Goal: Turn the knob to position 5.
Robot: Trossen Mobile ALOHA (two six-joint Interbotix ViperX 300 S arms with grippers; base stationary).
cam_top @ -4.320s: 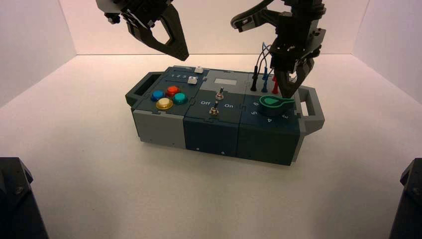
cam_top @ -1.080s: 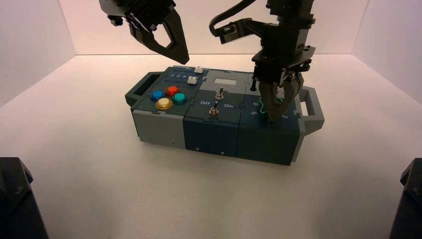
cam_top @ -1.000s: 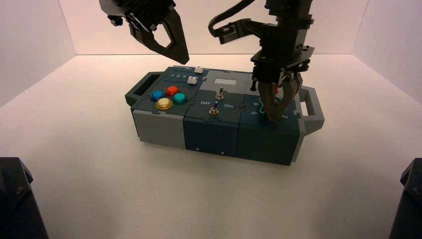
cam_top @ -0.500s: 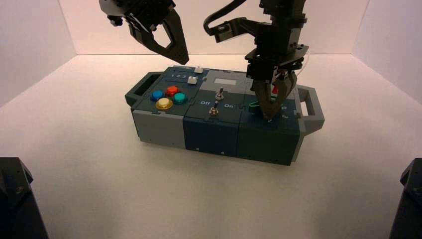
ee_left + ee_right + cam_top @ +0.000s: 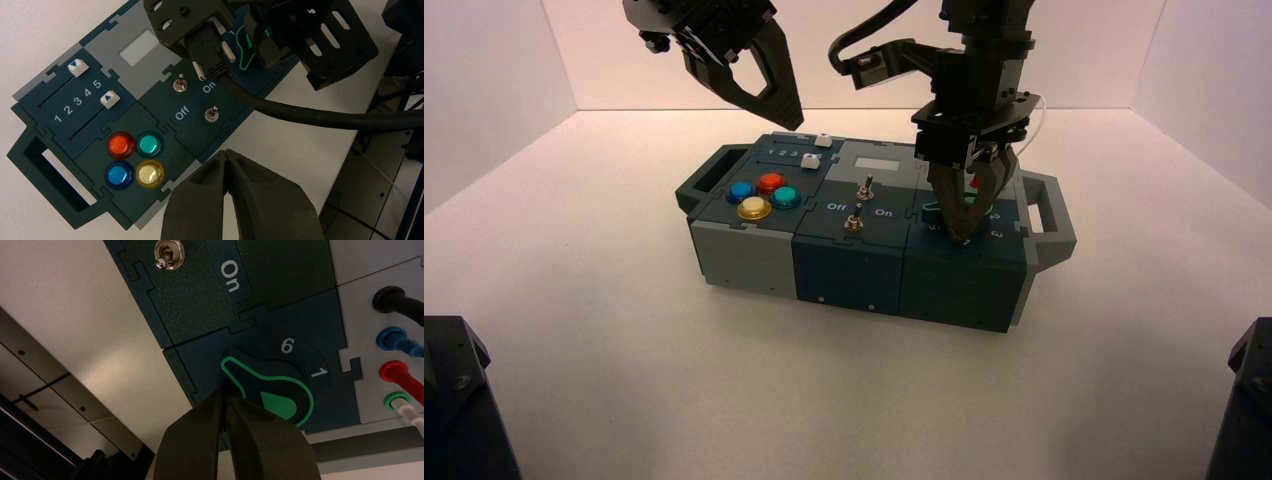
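Note:
The green teardrop knob (image 5: 278, 399) sits on the dark teal right-hand section of the box (image 5: 744, 255). In the right wrist view its pointed tip lies past the white 6 (image 5: 287, 345), away from the 1 (image 5: 318, 373). The digit for position 5 is hidden. My right gripper (image 5: 223, 396) is shut, its fingertips pressed against the side of the knob's pointed end. From above, the right gripper (image 5: 964, 237) covers most of the knob (image 5: 936, 209). My left gripper (image 5: 788, 112) hangs shut, high above the box's left rear.
Two metal toggle switches (image 5: 865, 188) stand in the middle section between Off and On. Several round coloured buttons (image 5: 135, 159) and two white sliders (image 5: 109, 98) lie on the left section. Coloured plugs with wires (image 5: 400, 340) stick up behind the knob. The box's right handle (image 5: 1052, 215) juts out.
The knob's tip pointed to the box's right at first; it now points left. Over the last half second my right gripper has edged left, pushing the tip. The left arm has stayed still.

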